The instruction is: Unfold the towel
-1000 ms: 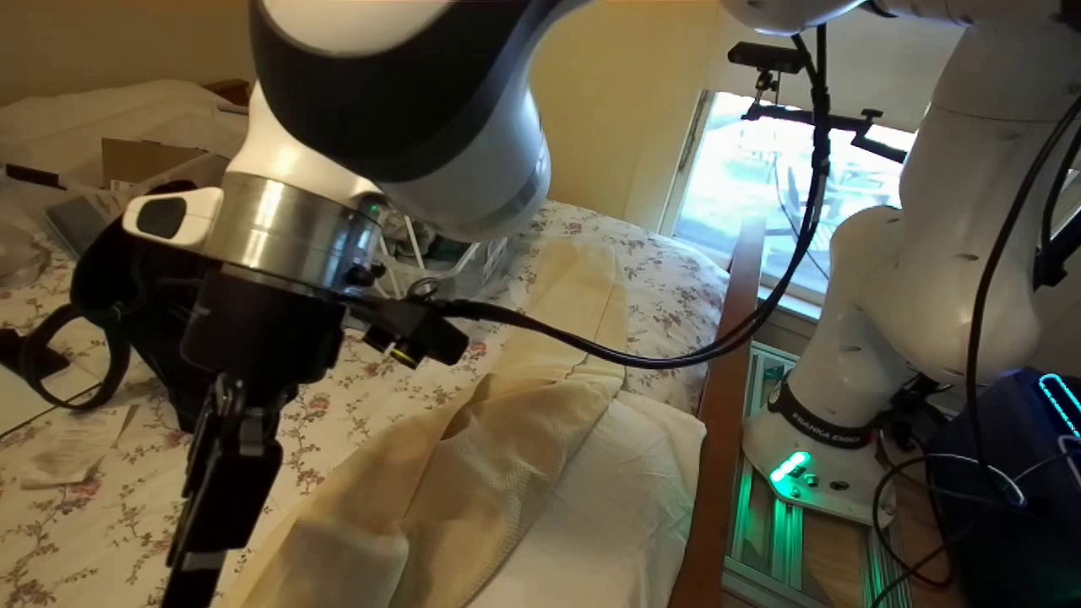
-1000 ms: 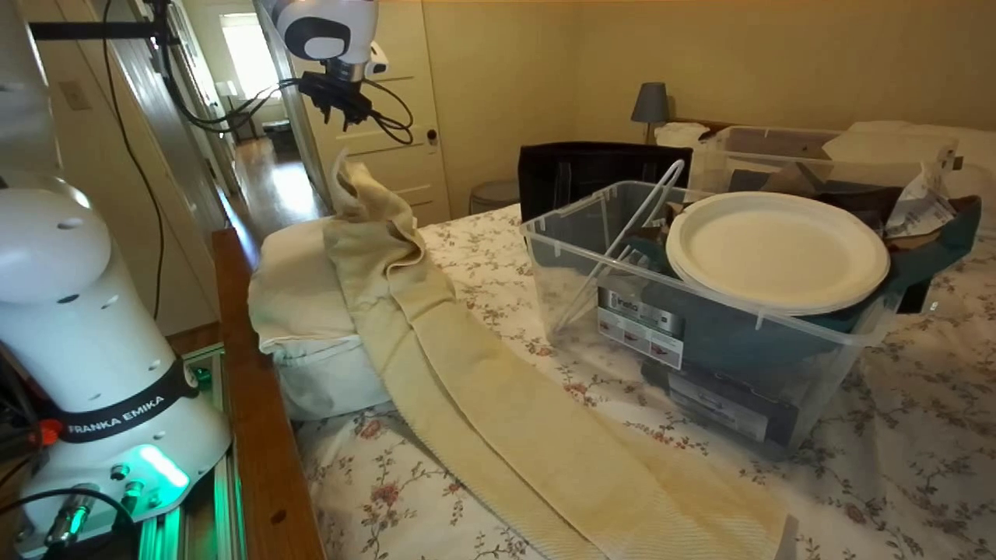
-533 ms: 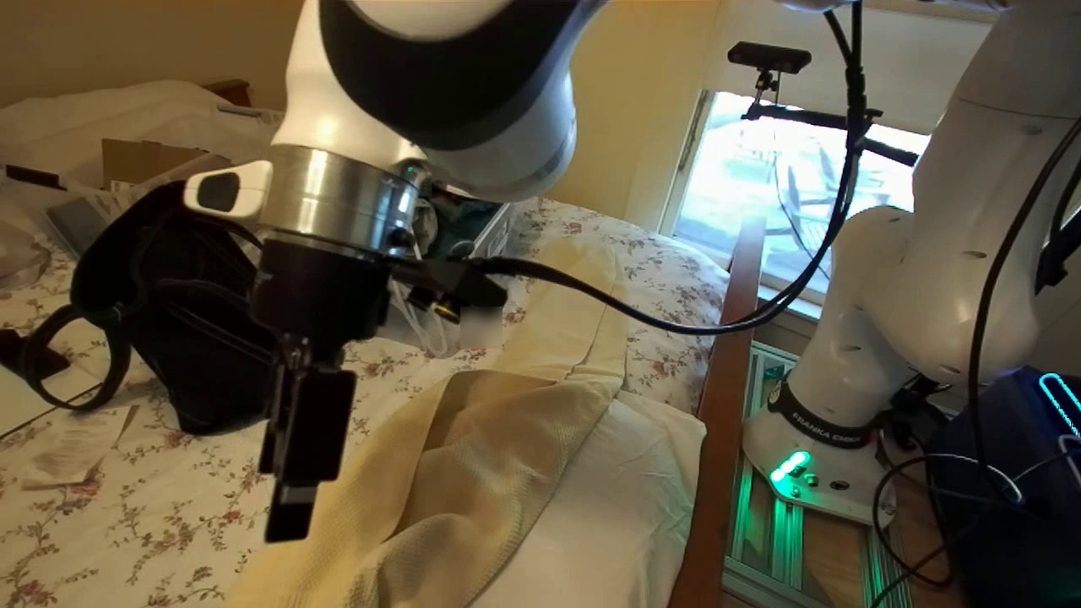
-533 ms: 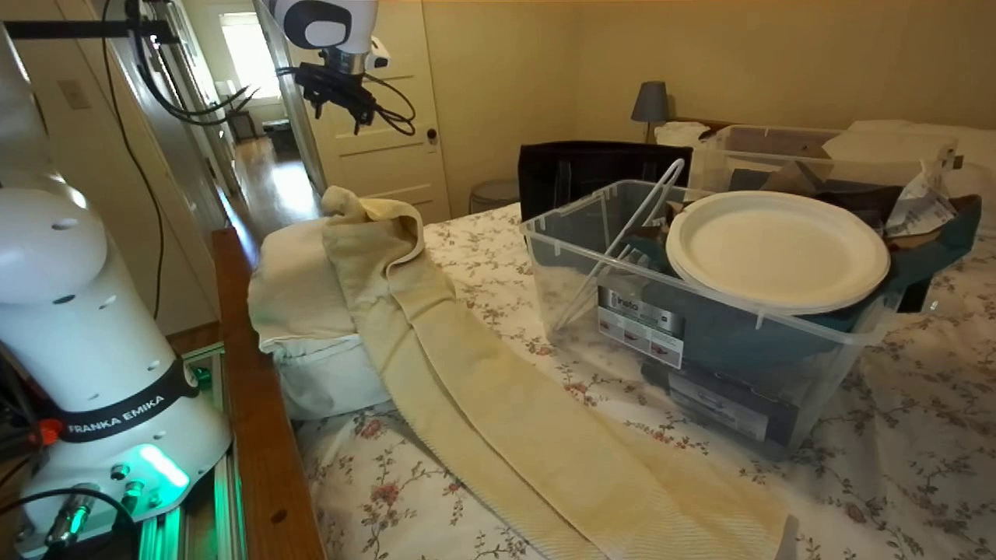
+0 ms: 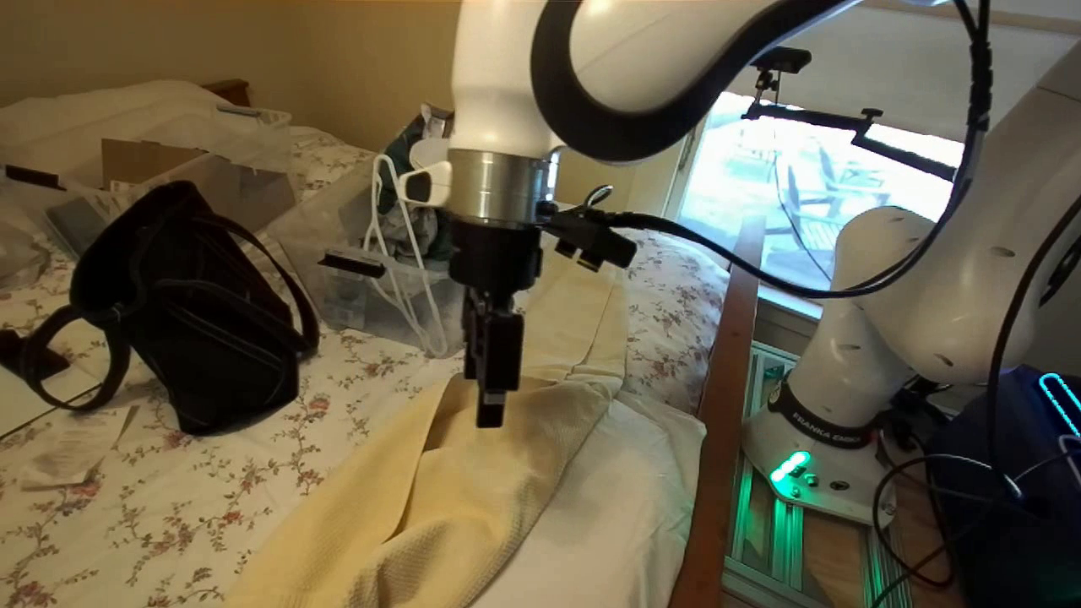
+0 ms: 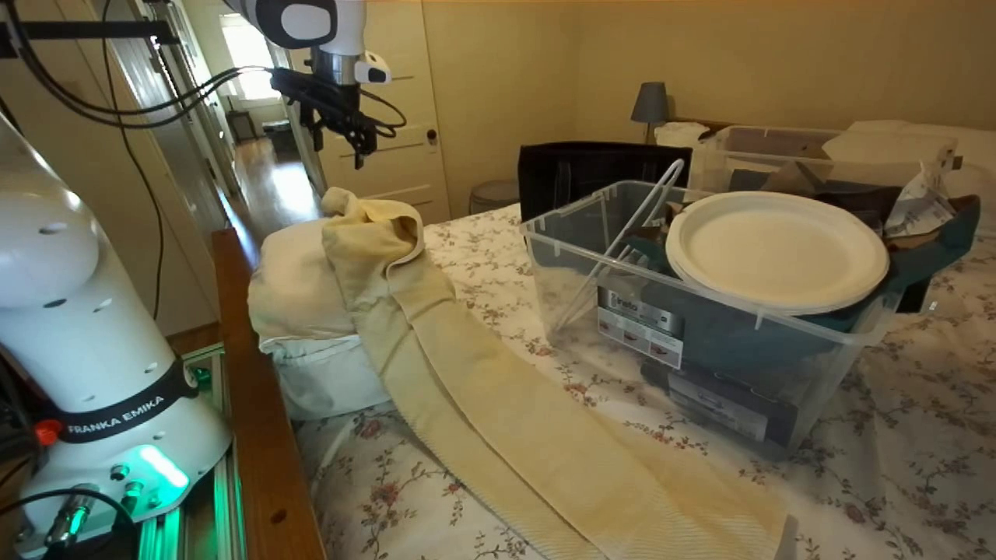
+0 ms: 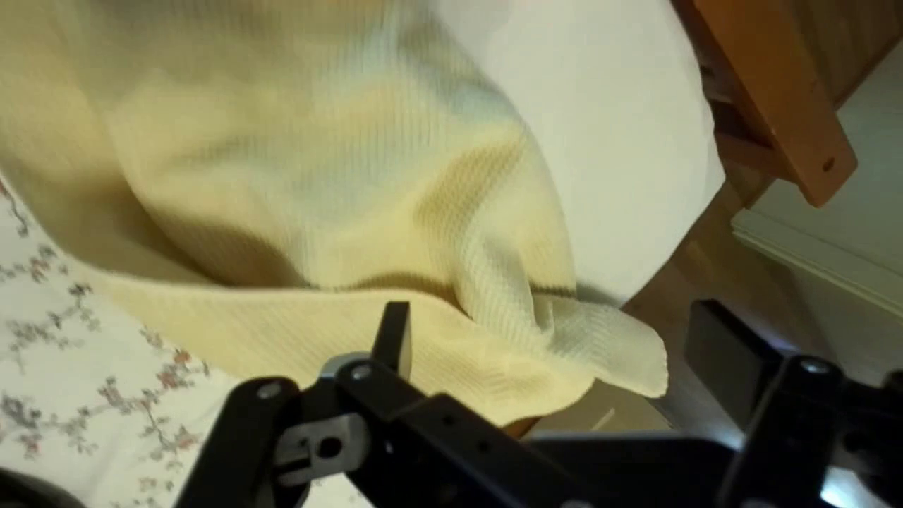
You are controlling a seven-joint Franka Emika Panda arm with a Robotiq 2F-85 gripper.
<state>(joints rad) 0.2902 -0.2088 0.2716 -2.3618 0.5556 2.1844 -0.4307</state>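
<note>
— Which step is it on, would you say?

— Begin with the bed, the biggest thing here. The towel lies lengthwise beside the edge with the wooden rail, its rumpled end up on white bedding at the corner by the door. It's stretched out long but doubled along its length, so I'd judge the step in hand is choosing a hold at that end, the cloth not yet taken.

— And the gripper?

— Hanging over the rumpled end, fingers well apart, holding nothing.

— What does the next move call for?

— Coming down astride the top layer's edge, I'd think, pinching that layer alone, then drawing it from the rail edge towards the middle. Take both layers and the whole strip likely slides.

— Count for me, big to small.

— One bed, one robot arm, one towel. Clear bins, across from the rail edge: two I'm sure of, though they overlap so much from here that there may be a third. One heap of that white bedding. One black bag near the bins. One grey lamp, beyond the bag. One stack of white plates, topping a bin. One gripper, two fingers.
</note>
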